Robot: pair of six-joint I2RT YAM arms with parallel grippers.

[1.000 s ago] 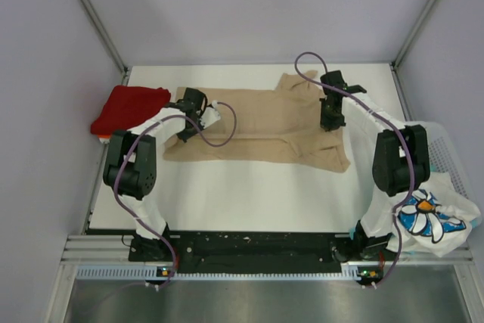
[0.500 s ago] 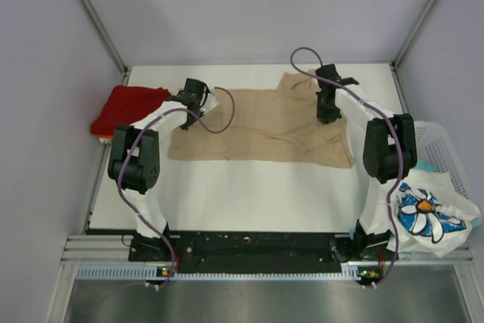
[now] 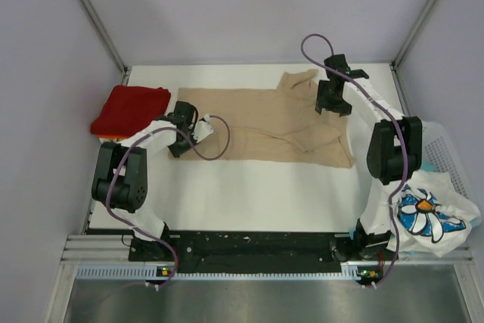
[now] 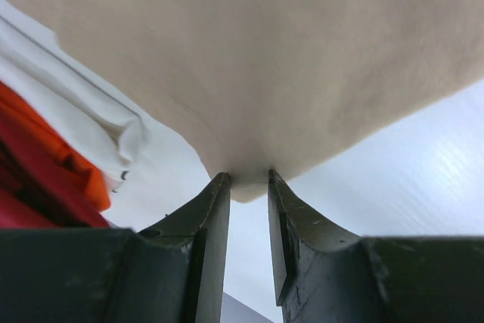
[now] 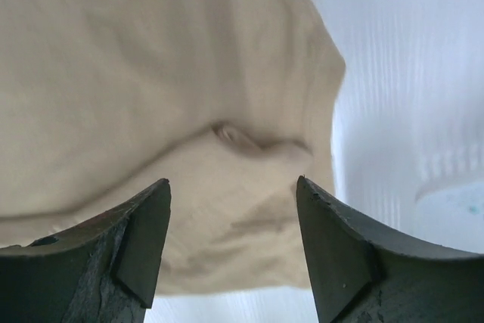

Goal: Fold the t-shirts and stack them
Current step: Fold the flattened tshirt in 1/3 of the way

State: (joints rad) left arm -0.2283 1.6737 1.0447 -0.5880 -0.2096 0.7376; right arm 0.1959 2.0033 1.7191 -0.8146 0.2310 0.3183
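A tan t-shirt (image 3: 265,122) lies spread flat across the far half of the table. My left gripper (image 3: 175,149) is at its near left corner. In the left wrist view the jaws (image 4: 246,178) stand a little apart, with the shirt's corner (image 4: 265,58) lying just at their tips and bare table showing between them. My right gripper (image 3: 331,107) hovers over the shirt's right part, open wide with nothing between its fingers (image 5: 232,181). Below it the cloth (image 5: 151,73) shows a small wrinkle. A red t-shirt (image 3: 128,107) lies folded at the far left.
A white mesh basket (image 3: 446,149) stands off the table's right edge, with a white and teal printed shirt (image 3: 431,213) hanging over it. The left wrist view shows orange (image 4: 68,179) and white cloth (image 4: 83,119) under the red pile. Purple cables loop over both arms.
Both grippers have opened and let go of the tan shirt. The left one swung back, then came to the near left corner. The right one rose and moved slightly farther back.
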